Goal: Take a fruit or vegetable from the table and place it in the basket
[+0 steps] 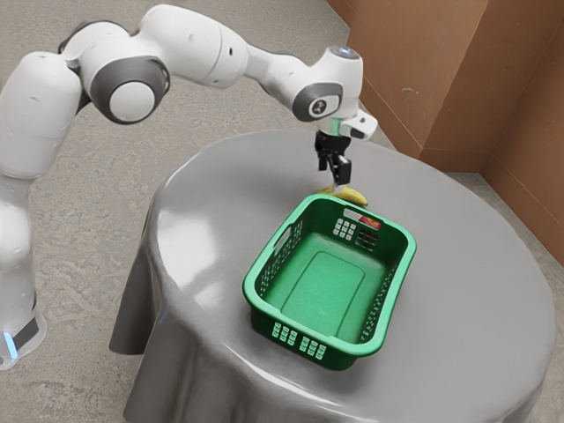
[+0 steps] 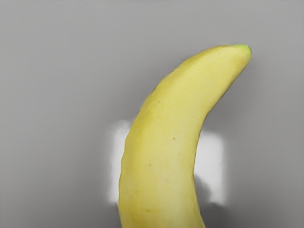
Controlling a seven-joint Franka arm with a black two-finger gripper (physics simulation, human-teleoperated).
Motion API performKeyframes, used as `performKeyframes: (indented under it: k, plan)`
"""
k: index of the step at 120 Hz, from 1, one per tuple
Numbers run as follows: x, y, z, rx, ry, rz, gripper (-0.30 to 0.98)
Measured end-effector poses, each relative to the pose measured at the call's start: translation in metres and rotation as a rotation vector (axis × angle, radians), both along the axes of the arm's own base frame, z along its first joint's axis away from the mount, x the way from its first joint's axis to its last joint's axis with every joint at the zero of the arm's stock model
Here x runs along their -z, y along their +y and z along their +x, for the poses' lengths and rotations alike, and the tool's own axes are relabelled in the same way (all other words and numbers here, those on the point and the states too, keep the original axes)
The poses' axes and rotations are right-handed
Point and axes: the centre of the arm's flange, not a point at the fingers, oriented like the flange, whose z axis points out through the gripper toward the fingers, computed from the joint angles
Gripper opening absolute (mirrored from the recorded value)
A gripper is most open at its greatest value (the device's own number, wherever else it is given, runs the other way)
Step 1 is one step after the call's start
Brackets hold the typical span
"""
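Observation:
The black gripper (image 1: pixel 336 171) points down just beyond the basket's far end in the exterior view, directly over a yellow banana (image 1: pixel 354 196). Part of the banana is hidden behind the basket's rim and under the hand. In the wrist view the curved banana (image 2: pixel 164 152) lies close below the hand, its greenish tip pointing away from it. How the gripper stands on the banana cannot be made out. The green basket (image 1: pixel 254 280) stands upright on the table, with nothing seen on its floor.
Through the handle slot and holes of the basket's far wall shows a red item (image 1: pixel 371 224), apparently behind that wall. The round table (image 1: pixel 476 264) has a grey cover. Brown walls (image 1: pixel 423 70) rise beyond it.

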Motion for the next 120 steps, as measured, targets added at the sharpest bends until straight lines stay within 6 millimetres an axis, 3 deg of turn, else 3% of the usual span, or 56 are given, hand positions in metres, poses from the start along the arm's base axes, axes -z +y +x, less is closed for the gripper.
performKeyframes:
  k: [52,120]
  plan:
    - [0.017,0.0,0.012,0.012,-0.003,0.002,0.68]
    - [0.033,-0.007,0.019,0.009,-0.01,-0.027,0.51]
